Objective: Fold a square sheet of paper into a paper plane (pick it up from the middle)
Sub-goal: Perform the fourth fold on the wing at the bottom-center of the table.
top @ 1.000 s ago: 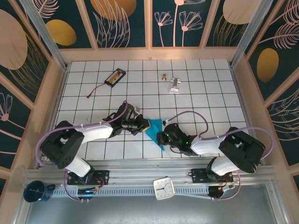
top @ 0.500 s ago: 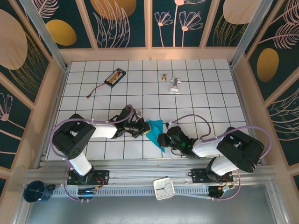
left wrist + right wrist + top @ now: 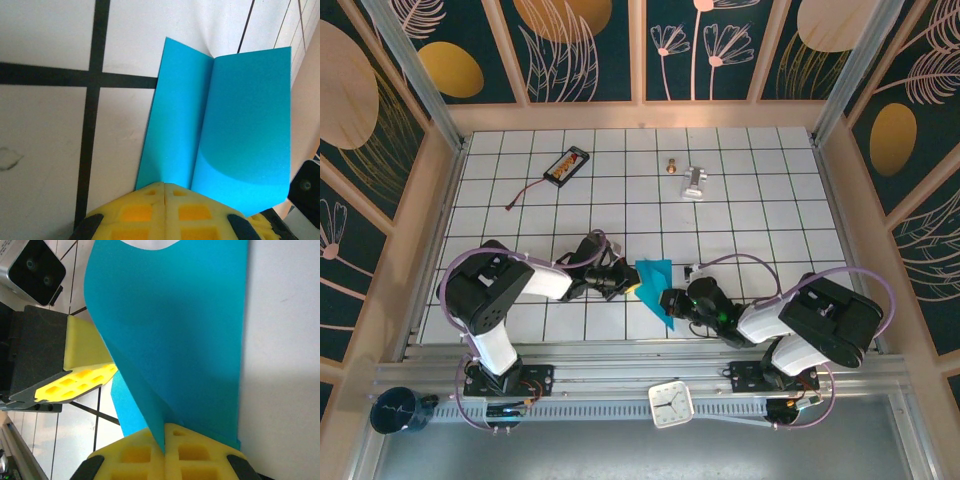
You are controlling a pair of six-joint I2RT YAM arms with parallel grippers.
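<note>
Battery pack (image 3: 566, 165): upper left of the worktop (image 3: 770, 215) in the top view, well apart from the work.
Left jaws: together, yellow pads (image 3: 135, 205) clamped on one edge of the paper, at lower centre-left of the top view.
Square sheet of paper (image 3: 655, 283): teal-blue, lower centre of the top view, held between the two arms. The left wrist view shows it (image 3: 225, 130) as two panels meeting at one straight crease, opened in a shallow V over the white tiles.
Right jaws: together, pads (image 3: 135, 455) pinching the opposite end of the sheet (image 3: 185, 330), just right of it in the top view.
Silver metal piece (image 3: 694, 183): upper centre-right, untouched, with a small brass part (image 3: 671, 166) just to its left.
Done so far: sheet picked up; one centre fold looks made.
Left to do: by my reading, nearly everything, meaning nose corners, wing folds and the pointed dart shape.
Stage: early.
</note>
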